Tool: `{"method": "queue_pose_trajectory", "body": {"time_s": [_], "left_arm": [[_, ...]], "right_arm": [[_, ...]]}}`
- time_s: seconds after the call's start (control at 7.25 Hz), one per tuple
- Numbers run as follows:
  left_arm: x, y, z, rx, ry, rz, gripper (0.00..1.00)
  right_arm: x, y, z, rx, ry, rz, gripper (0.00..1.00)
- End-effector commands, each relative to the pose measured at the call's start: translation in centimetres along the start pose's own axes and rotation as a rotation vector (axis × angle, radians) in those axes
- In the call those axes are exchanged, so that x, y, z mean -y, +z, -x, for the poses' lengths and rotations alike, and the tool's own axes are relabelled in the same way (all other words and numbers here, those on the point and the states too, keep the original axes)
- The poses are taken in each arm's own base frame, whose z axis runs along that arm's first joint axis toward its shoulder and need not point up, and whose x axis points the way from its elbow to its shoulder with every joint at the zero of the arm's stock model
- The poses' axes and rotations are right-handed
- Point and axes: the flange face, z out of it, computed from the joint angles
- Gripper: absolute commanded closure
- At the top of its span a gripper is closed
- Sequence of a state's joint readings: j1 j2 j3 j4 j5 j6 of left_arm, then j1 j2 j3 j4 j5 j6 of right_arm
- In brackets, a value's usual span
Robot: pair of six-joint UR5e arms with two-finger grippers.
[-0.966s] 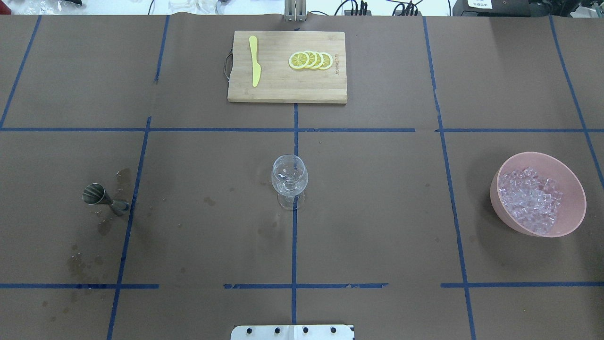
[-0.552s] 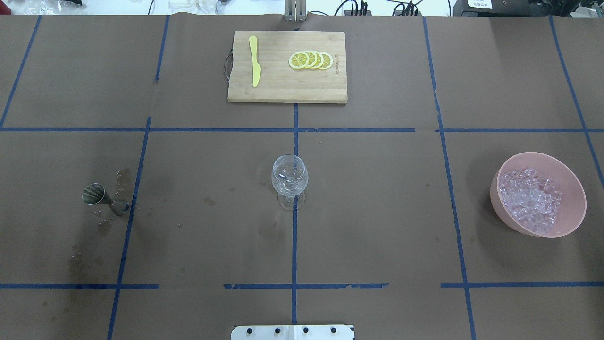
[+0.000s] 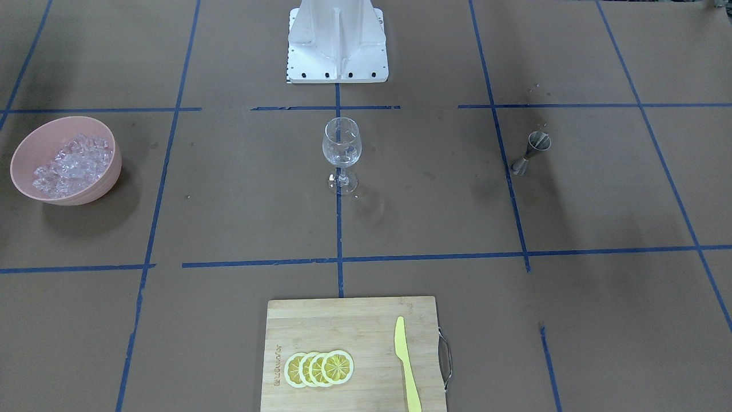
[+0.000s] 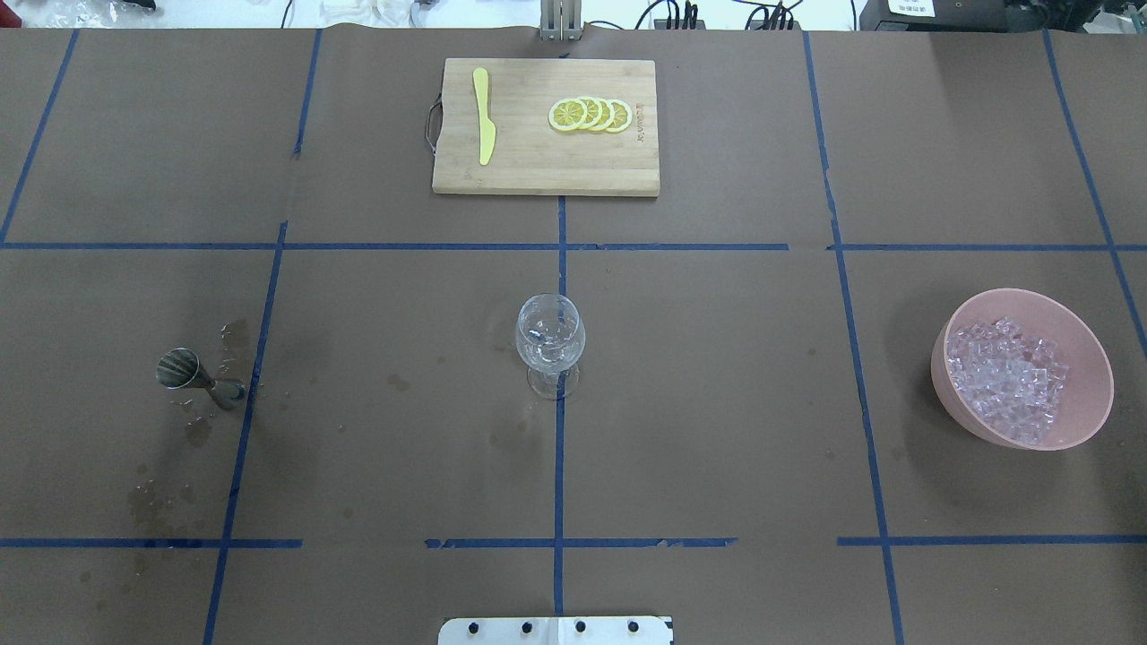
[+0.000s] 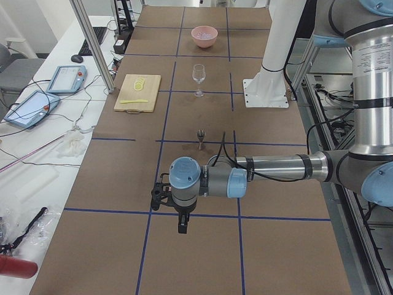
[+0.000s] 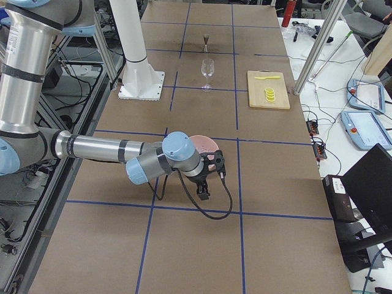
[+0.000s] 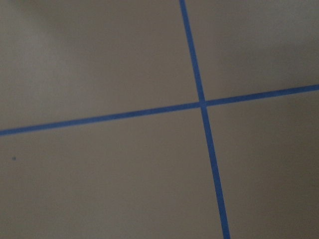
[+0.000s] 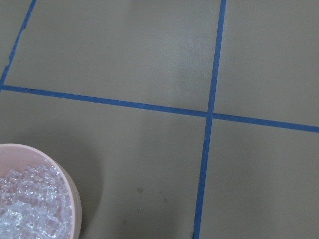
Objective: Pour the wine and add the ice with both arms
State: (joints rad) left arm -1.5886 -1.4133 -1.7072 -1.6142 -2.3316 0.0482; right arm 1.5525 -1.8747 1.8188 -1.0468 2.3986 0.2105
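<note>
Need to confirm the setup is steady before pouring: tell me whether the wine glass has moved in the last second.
No. In the overhead view the wine glass stands with its foot on the same spot of the centre blue tape line as before.

clear ice (image 4: 1008, 381) in pink bowl (image 4: 1090, 372)

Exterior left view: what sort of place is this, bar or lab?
Most likely a robotics lab cell, not a bar: the table is papered brown and gridded with blue tape, two teach pendants lie beside it, and the left arm reaches over it.
</note>
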Motion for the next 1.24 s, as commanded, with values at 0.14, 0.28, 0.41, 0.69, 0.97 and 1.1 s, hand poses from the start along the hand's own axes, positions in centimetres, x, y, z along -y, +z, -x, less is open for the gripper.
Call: {"method": "queue_pose_trajectory", "body": {"time_s": [0.14, 0.28, 0.41, 0.69, 0.97, 1.1], "left_arm": [[2.0, -1.6, -2.2, -0.004, 0.04, -0.016, 0.0], [2.5, -2.0, -2.6, -0.007, 0.052, -0.027, 0.0], [3.0, -2.3, -2.9, -0.006, 0.059, -0.035, 0.0], [3.8, -2.9, -3.3, -0.003, 0.069, -0.047, 0.0], [4.1, -3.1, -3.5, -0.004, 0.074, -0.051, 0.0], [4.1, -3.1, -3.5, -0.006, 0.074, -0.051, 0.0]], "right_arm": [[2.0, 0.7, 9.0, 0.065, 0.036, 0.031, 0.0], [2.1, 1.4, 12.1, 0.059, 0.057, 0.042, 0.0], [1.8, 3.9, 16.2, 0.028, 0.095, 0.03, 0.0], [-0.6, 9.1, 22.3, 0.0, 0.167, -0.023, 0.07], [-3.1, 12.2, 23.1, -0.07, 0.146, -0.017, 0.12], [-3.6, 13.0, 22.9, -0.086, 0.137, -0.016, 0.14]]}}
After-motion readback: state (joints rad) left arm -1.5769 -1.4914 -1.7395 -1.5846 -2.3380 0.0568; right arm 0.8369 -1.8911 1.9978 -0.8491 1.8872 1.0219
